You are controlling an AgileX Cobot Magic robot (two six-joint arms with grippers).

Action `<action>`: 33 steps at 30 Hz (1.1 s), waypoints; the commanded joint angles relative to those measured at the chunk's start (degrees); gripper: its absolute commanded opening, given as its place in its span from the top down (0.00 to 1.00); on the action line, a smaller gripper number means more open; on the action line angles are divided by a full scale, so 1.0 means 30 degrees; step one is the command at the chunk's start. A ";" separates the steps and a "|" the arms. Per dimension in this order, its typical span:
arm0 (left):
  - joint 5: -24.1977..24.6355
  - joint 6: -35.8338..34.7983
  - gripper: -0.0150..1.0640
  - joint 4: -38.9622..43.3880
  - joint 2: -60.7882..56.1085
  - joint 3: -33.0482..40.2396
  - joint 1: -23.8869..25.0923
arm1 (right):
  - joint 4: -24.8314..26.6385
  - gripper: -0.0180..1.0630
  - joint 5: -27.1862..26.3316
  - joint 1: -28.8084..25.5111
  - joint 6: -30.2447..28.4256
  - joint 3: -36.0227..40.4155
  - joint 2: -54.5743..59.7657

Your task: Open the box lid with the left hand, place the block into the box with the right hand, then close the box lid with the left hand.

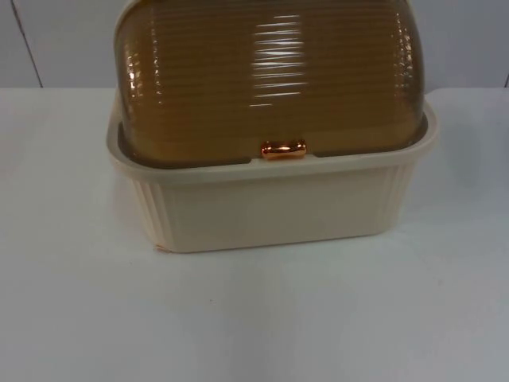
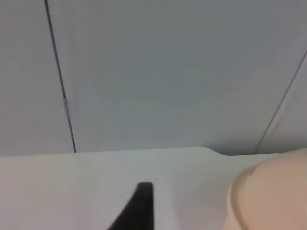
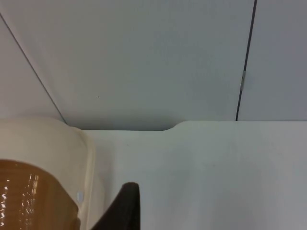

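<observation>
A cream ribbed box [image 1: 270, 211] stands in the middle of the white table. Its amber see-through domed lid [image 1: 266, 79] is down, resting in the box's rim. A small copper handle [image 1: 283, 150] sits at the lid's front edge. My left gripper [image 2: 139, 206] hovers low over the table, apart from a cream corner of the box [image 2: 273, 196]. My right gripper [image 3: 125, 206] is close beside the box's other end [image 3: 53, 143], where the amber lid [image 3: 29, 196] also shows.
White table top [image 1: 254, 318] stretches in front of the box and to both sides. The grey partition wall [image 1: 469, 40] closes off the table behind it. In both wrist views the table's far edge [image 2: 144, 151] meets that wall.
</observation>
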 commanded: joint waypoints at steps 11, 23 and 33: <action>-0.0783 -0.0304 0.01 -0.1318 -0.0481 0.0081 -0.0043 | 0.0505 0.01 0.0376 -0.0056 -0.0295 0.0004 -0.0180; -0.2422 -0.0304 0.01 -0.0762 -0.1044 0.0081 -0.0043 | 0.0610 0.01 -0.0412 -0.0092 -0.0295 0.0004 -0.0180; -0.0969 -0.0307 0.01 -0.0007 -0.1330 0.0081 -0.0043 | -0.0128 0.01 -0.1146 -0.0092 -0.0477 0.0004 -0.0180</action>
